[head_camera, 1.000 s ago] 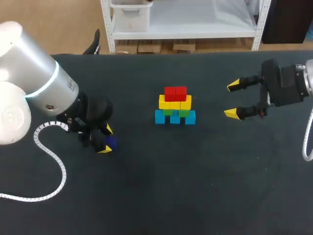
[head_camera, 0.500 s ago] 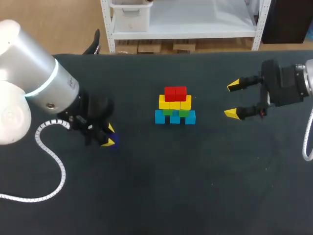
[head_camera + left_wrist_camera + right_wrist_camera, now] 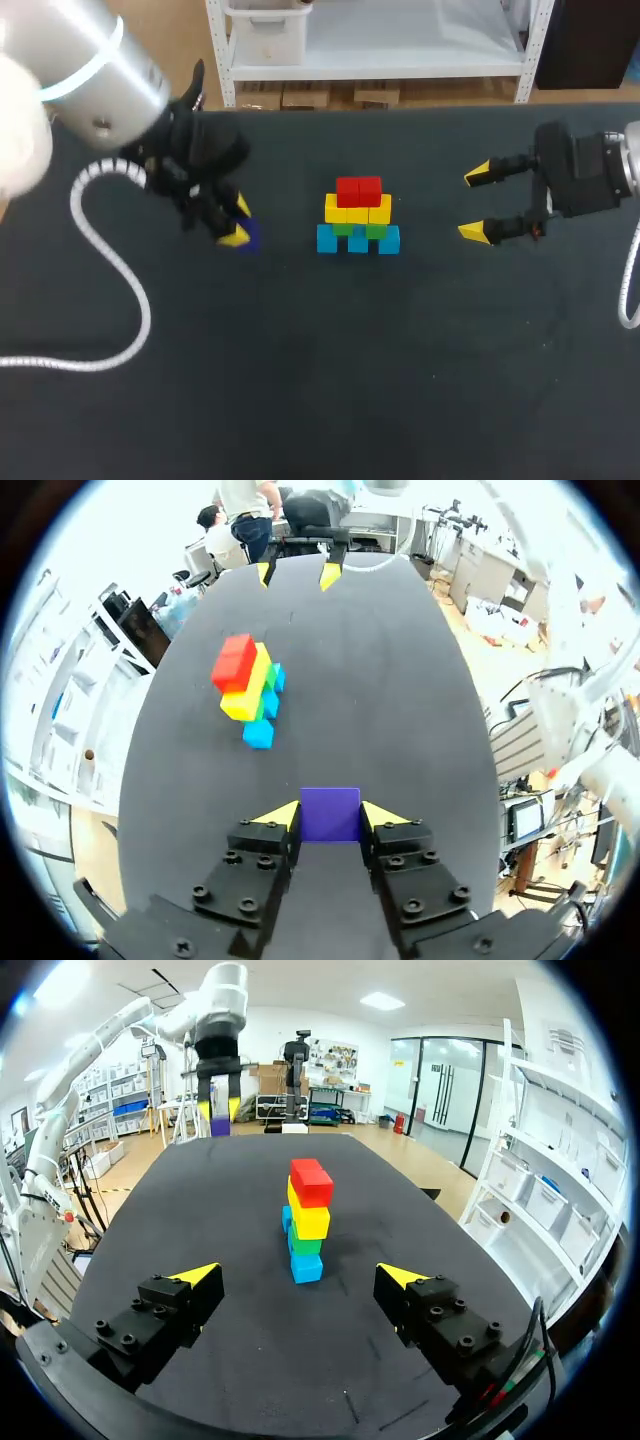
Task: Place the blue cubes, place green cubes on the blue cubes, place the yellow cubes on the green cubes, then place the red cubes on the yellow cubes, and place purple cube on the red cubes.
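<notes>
Over the last second the left gripper [image 3: 237, 222], clamped on the purple cube [image 3: 330, 814], has risen off the table [image 3: 400, 380] and swung toward the 4-layer stack [image 3: 358, 218] at its middle. Judging by that, only the capping remains. The right gripper [image 3: 480, 204] sits unmoved, spread wide and empty, right of the stack.

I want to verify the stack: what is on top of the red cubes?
Nothing: the red cubes have bare tops, and nothing hides them. The purple cube is away from them, gripped in the left pincer.
</notes>
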Motion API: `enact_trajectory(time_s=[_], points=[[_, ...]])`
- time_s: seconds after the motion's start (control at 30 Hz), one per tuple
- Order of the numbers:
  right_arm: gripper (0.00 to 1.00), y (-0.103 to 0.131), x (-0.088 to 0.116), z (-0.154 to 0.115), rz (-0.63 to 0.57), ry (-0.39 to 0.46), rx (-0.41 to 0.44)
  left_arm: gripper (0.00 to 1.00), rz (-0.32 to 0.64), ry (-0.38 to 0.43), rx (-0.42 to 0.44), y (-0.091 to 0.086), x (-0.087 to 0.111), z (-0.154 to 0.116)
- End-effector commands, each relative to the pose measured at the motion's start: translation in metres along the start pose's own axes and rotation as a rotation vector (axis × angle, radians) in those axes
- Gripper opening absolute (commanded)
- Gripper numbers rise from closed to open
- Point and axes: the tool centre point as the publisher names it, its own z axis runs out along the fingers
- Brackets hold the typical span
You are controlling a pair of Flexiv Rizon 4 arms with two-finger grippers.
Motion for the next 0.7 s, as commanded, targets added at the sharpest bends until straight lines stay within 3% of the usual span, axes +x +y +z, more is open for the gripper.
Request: enact_trajectory(time_s=[0.03, 0.2, 0.7], points=[[1.0, 0.0, 0.0, 0.001, -0.001, -0.002, 0.0, 0.0, 0.017, 0.043, 0.029, 0.017, -0.022, -0.019], [1.0, 0.0, 0.0, 0.001, -0.001, -0.002, 0.0, 0.0, 0.025, 0.043, 0.015, 0.028, -0.041, -0.022], [1.0, 0.0, 0.0, 0.001, -0.001, -0.002, 0.0, 0.0, 0.029, -0.004, 0.011, 0.048, -0.092, 0.007]])
